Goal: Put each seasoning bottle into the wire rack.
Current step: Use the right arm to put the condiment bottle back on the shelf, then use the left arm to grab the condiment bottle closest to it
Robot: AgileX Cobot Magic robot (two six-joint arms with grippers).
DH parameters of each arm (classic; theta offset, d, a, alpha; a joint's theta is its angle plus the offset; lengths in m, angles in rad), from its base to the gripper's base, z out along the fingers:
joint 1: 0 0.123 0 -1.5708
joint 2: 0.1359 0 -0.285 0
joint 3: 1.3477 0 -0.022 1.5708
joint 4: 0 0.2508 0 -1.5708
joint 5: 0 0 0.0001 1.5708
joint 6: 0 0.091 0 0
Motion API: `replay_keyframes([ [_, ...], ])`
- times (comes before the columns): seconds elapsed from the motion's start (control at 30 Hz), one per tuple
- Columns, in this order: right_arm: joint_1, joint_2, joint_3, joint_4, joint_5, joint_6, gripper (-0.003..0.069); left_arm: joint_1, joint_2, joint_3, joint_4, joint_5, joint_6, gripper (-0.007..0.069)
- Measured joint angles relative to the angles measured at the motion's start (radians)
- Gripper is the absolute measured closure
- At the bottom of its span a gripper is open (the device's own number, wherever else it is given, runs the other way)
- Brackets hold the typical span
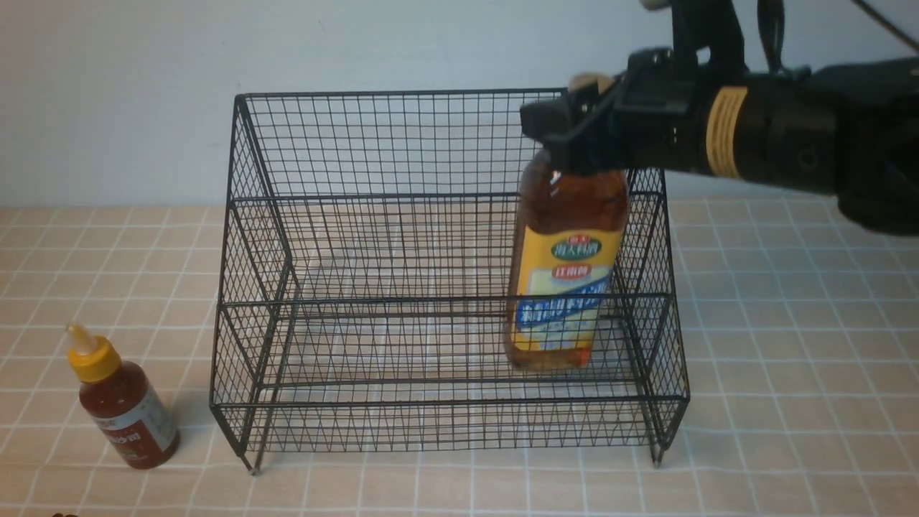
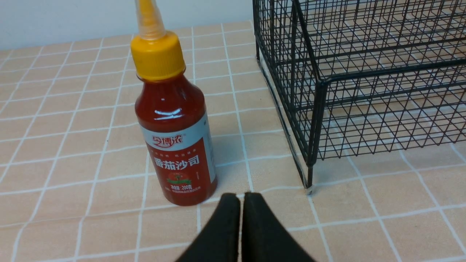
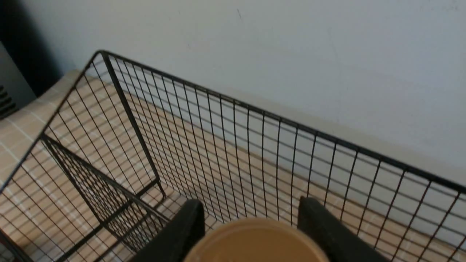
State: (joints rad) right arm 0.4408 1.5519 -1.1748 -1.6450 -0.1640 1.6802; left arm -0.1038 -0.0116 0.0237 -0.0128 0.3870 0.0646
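Note:
The tall bottle of amber liquid point(image 1: 563, 287) with a yellow-blue label stands a little tilted inside the black wire rack point(image 1: 373, 194), at its right end, with its base low in the middle tier. My right gripper point(image 1: 567, 136) is shut on its neck under the tan cap point(image 3: 255, 242), with one finger on each side point(image 3: 251, 207). The small red-sauce bottle point(image 1: 126, 413) with a yellow nozzle cap stands on the table left of the rack. In the left wrist view it point(image 2: 174, 145) is just beyond my left gripper point(image 2: 240, 196), which is shut and empty.
The rack's front left leg point(image 2: 309, 182) stands to the right of the red bottle. A pale wall rises behind the rack point(image 3: 218, 127). The table has a tan tiled cloth point(image 1: 790, 359).

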Motion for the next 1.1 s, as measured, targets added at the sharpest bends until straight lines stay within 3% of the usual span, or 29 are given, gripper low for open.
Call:
replay_keyframes([
  [0.2, 0.0, -0.003, 0.007, -0.035, -0.012, 0.005, 0.0339, 0.0, 0.0, 0.0, 0.0, 0.0, 0.0, 0.0631],
  [0.5, 0.0, -0.139, 0.006, -0.039, -0.053, 0.033, 0.0174, 0.0, 0.0, 0.0, 0.0, 0.0, 0.0, 0.0631],
  [0.73, 0.0, -0.279, 0.006, -0.103, -0.076, -0.02, 0.0198, 0.0, 0.0, 0.0, 0.0, 0.0, 0.0, 0.0631],
  [0.87, 0.0, -0.368, 0.006, -0.108, -0.04, -0.239, 0.033, 0.0, 0.0, 0.0, 0.0, 0.0, 0.0, 0.0631],
  [0.93, 0.0, -0.4, 0.006, -0.108, 0.017, -0.428, 0.0433, 0.0, 0.0, 0.0, 0.0, 0.0, 0.0, 0.0631],
  [1.03, 0.0, -0.426, 0.033, -0.09, 0.232, -0.835, 0.061, 0.0, 0.0, 0.0, 0.0, 0.0, 0.0, 0.0631],
  [1.1, 0.0, -0.427, 0.053, -0.003, 0.353, -0.935, 0.0649, 0.0, 0.0, 0.0, 0.0, 0.0, 0.0, 0.0631],
])
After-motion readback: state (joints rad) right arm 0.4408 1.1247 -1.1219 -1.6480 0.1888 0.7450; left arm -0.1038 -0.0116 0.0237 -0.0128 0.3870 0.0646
